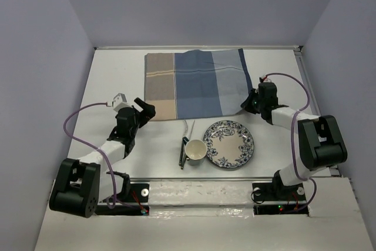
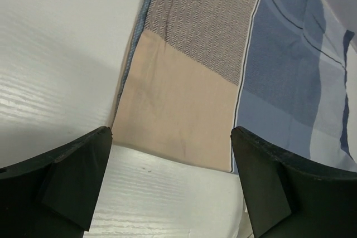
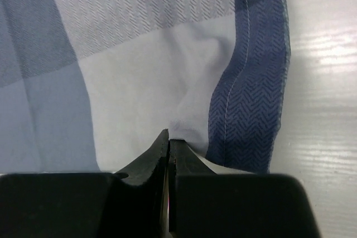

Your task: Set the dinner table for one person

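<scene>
Tabletop (image 1: 117, 74): plain white, spans the whole cell floor and carries everything. Placemat (image 1: 197, 83) lies spread at the far middle, blue-and-tan, mostly flat. Nearer the bases, off the cloth: patterned plate (image 1: 229, 144), cup (image 1: 195, 150) against its left rim, thin cutlery (image 1: 188, 130) just left of the cup (kind not clear). None of these is on the placemat yet. Right gripper (image 3: 169, 137): fingers together, pinched on the placemat's near right corner, cloth puckered up at the tips. Left gripper (image 1: 144, 110): fingers wide apart, holding nothing, poised over the near left corner. Risks, as judged: cloth is held at one corner only, so any pull by the right arm would skew or bunch it. A pull toward the bases could sweep the hem into the plate. If the right arm lifts away before the fingers part, the corner would come up and fold over. The open left fingers could snag the hem if lowered.
</scene>
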You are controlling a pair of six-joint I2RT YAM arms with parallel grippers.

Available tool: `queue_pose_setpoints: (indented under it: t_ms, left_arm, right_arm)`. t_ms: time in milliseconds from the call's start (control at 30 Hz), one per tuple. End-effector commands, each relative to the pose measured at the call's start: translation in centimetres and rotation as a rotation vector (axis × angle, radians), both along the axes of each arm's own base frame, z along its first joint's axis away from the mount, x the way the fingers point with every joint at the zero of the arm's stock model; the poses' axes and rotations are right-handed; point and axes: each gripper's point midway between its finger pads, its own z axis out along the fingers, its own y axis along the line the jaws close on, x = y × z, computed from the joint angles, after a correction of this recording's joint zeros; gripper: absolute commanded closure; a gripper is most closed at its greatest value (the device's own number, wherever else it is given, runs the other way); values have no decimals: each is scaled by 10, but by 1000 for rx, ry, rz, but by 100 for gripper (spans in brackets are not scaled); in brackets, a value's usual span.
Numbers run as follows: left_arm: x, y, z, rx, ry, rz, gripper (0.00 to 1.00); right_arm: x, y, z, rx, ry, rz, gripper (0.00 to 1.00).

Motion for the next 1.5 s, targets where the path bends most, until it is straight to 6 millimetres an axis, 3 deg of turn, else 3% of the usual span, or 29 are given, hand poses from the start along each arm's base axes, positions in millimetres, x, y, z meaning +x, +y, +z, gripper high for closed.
queue_pose_setpoints:
  t_ms: [0, 167, 400, 433, 533, 600, 700, 900, 1000, 1033, 1167, 1267, 1400, 1467]
  left_arm:
    - [-1, 4, -17, 37, 53, 18, 1]
    - [2, 3, -30, 63, 118, 23, 1]
    - [3, 12, -28, 59, 107, 91, 16]
    - [5, 11, -27, 54, 100, 92, 23]
    - [5, 7, -31, 44, 115, 81, 30]
    - [5, 6, -33, 51, 119, 83, 37]
    - [5, 3, -33, 78, 118, 73, 43]
    - [5, -2, -36, 124, 136, 60, 50]
    - [7, -1, -35, 126, 133, 69, 66]
    - [6, -1, -36, 129, 136, 72, 77]
    - [5, 2, -35, 149, 130, 75, 98]
    - [2, 8, -35, 172, 136, 92, 100]
    - [1, 16, -27, 193, 114, 113, 100]
    - [1, 15, -26, 185, 110, 109, 100]
  right_arm:
    - [-4, -11, -3, -8, -8, -61, 97]
    - [-17, -23, -6, -34, 2, -115, 97]
    - [-32, -41, -19, -87, 35, -199, 94]
    - [-33, -43, -20, -90, 35, -208, 91]
    - [-33, -46, -15, -104, 26, -220, 83]
    - [-34, -49, -10, -113, 17, -229, 53]
    - [-37, -55, -3, -125, -3, -253, 42]
    - [-38, -61, 1, -125, -11, -285, 43]
    - [-42, -58, -1, -113, 2, -275, 45]
    - [-44, -57, -1, -104, 0, -270, 46]
    - [-60, -45, 12, -48, -18, -208, 46]
    - [-78, -37, 13, -14, -17, -159, 43]
    - [-102, -11, 12, 96, -4, -30, 41]
    - [-110, -3, 27, 112, -55, 15, 41]
